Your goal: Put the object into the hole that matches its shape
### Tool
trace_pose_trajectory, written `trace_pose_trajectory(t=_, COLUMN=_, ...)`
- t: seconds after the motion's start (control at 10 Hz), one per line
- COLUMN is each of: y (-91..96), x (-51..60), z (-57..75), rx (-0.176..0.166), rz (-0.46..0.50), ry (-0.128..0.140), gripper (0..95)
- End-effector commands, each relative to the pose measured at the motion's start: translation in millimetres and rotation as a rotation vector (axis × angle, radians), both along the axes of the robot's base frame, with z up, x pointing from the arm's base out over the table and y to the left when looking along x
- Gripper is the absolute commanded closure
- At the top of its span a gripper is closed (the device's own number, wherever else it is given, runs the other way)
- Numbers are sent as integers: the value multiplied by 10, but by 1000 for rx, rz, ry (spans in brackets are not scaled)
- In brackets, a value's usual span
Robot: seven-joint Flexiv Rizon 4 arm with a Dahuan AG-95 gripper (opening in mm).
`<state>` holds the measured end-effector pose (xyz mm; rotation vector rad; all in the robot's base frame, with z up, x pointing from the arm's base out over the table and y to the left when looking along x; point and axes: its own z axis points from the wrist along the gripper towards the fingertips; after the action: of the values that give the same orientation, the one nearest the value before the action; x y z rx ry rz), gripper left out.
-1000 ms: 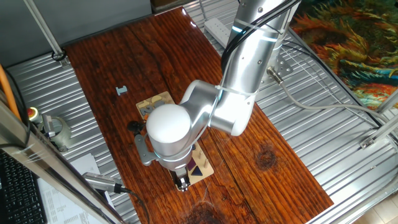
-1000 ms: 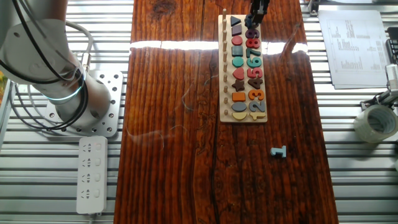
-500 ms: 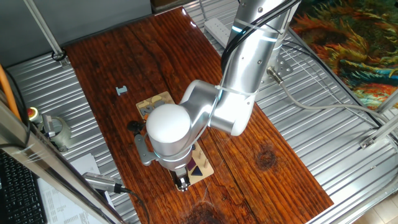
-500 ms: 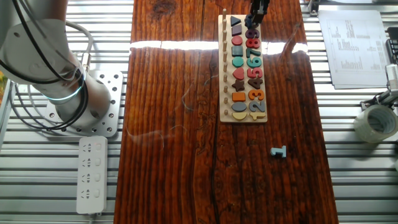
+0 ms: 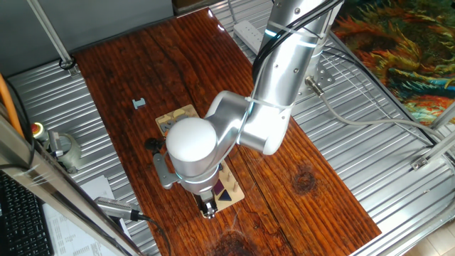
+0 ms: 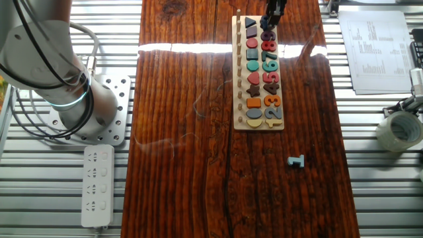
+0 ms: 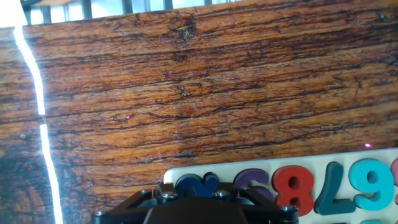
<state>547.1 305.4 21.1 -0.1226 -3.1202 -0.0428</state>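
Note:
The object, a dark navy-blue rounded piece (image 7: 196,185), sits at the end of the number row of the wooden puzzle board (image 7: 177,172), beside the purple 9 (image 7: 252,185). My gripper (image 7: 196,202) is right over it; only its black body shows in the hand view and covers the piece's lower part. In one fixed view the gripper (image 5: 207,210) points down at the board's near end, its fingers close together. In the other fixed view the gripper (image 6: 271,20) stands over the far end of the board (image 6: 236,99) and partly hides the piece.
A small pale grey-blue piece (image 6: 295,160) lies on the wood beyond the board's other end; it also shows in one fixed view (image 5: 138,104). A tape roll (image 6: 398,129), papers (image 6: 377,53) and a power strip (image 6: 96,185) lie off the wooden top.

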Motion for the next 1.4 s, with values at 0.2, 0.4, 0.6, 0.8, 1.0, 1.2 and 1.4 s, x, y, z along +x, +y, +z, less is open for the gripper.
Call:
trace_pose_trajectory(t=0.2, y=4, x=1, z=7, rx=-4, rz=-10, ry=3, gripper=570)
trace_pose_trajectory(t=0.4, y=-7, x=15, z=87, rx=-2, rz=-9, ry=9, gripper=380)
trace_pose_trajectory(t=0.6, y=-14, x=24, z=144, rx=0, rz=-7, ry=13, gripper=380)
trace_pose_trajectory(t=0.8, y=-15, x=18, z=145, rx=0, rz=-5, ry=19, gripper=570)
trace_pose_trajectory(t=1.0, y=-24, x=-52, z=137, rx=-1, rz=-21, ry=24, gripper=950)
trace_pose_trajectory(t=1.2, y=-26, x=-146, z=134, rx=1, rz=-18, ry=22, gripper=950)
trace_pose_trajectory(t=1.4, y=-15, x=-224, z=129, rx=0, rz=-21, ry=21, gripper=950)
